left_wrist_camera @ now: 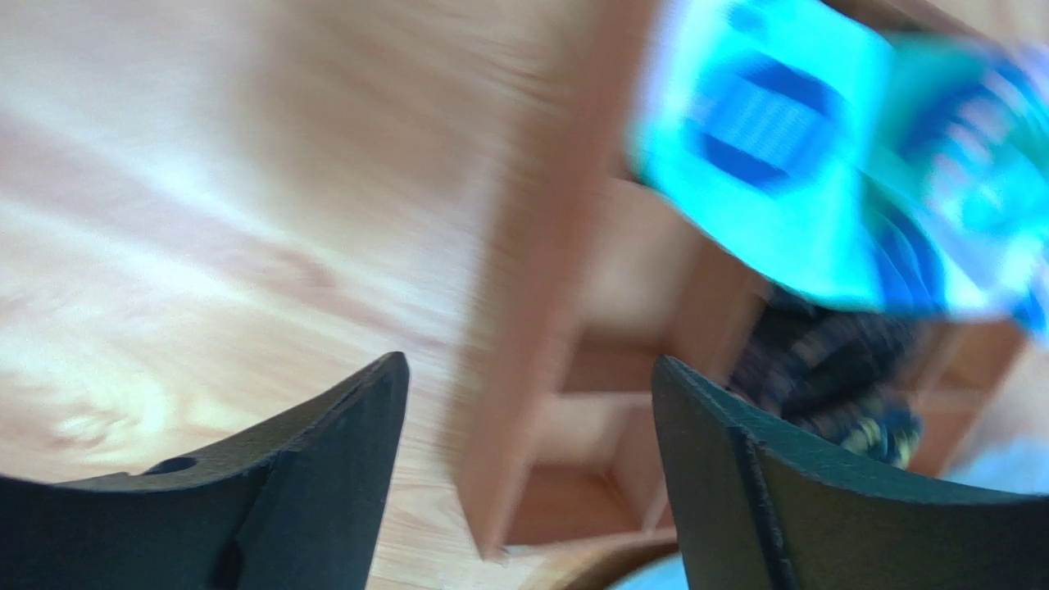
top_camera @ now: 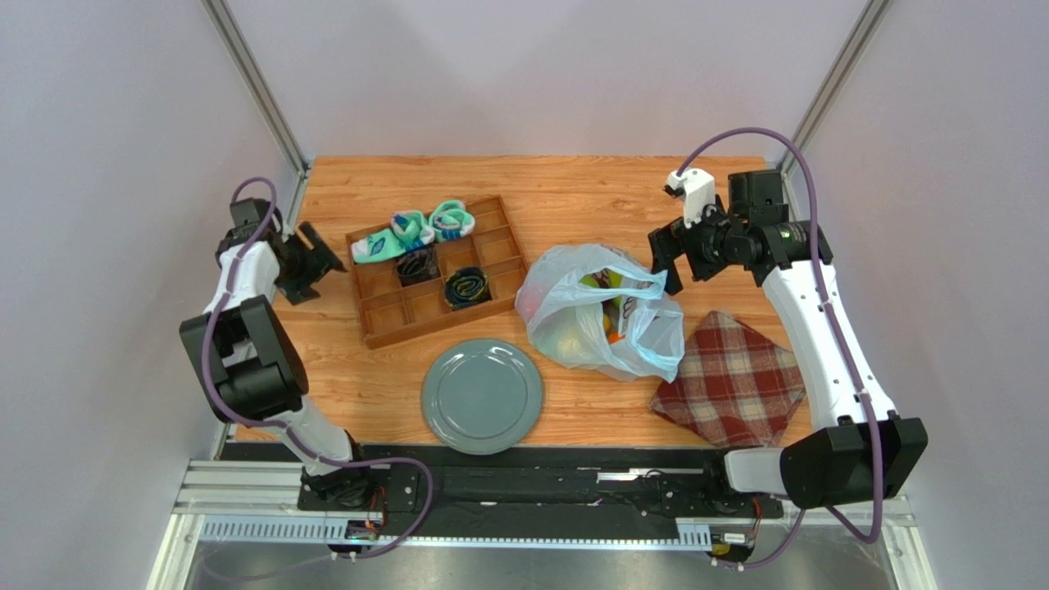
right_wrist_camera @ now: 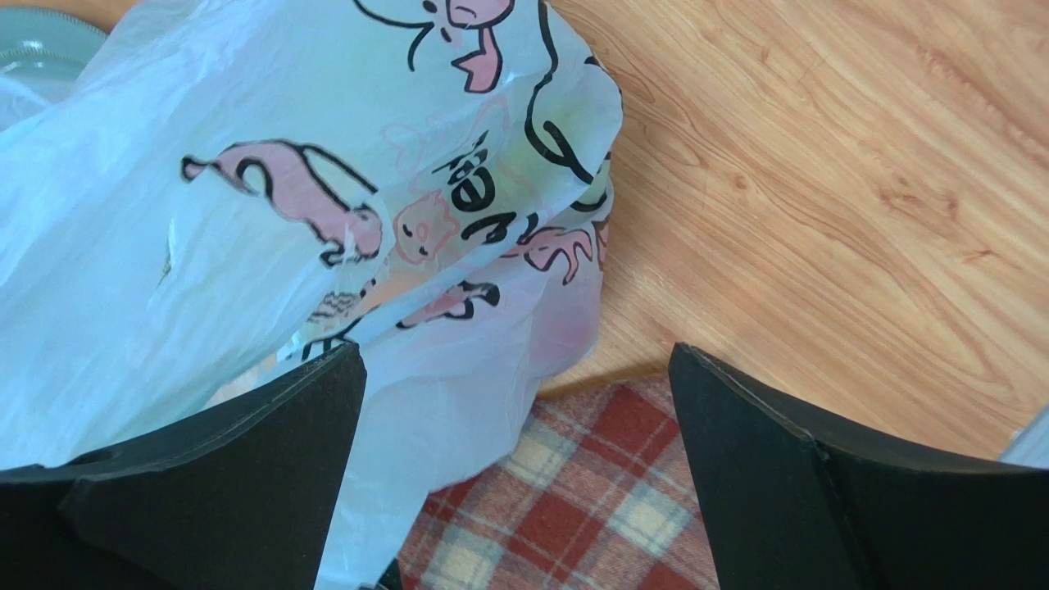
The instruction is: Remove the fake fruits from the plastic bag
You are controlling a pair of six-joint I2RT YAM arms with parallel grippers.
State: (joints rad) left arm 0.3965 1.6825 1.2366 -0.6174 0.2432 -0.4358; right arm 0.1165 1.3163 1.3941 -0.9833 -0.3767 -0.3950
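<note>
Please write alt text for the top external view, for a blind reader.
A pale-blue plastic bag holding fake fruits lies on the wooden table, the open right gripper close beside its far right edge. Left of it are a compartment tray with rolled socks, a grey plate, and the open left gripper; a red plaid cloth lies to its right.

Stock as I count it from the overhead view:
- Plastic bag [top_camera: 579, 322]: one.
- Fake fruits [top_camera: 610, 317]: I cannot give a number. I make out orange, yellow and green patches at the bag's mouth, but not separate pieces.
- Plate [top_camera: 482, 396], grey-green: one.
- Plaid cloth [top_camera: 731, 379], red: one.
- Wooden compartment tray [top_camera: 400, 307]: one.
- Rolled socks [top_camera: 413, 229], teal and white: three, all in the tray.
- Dark bundles [top_camera: 467, 288]: two, one compartment each.
</note>
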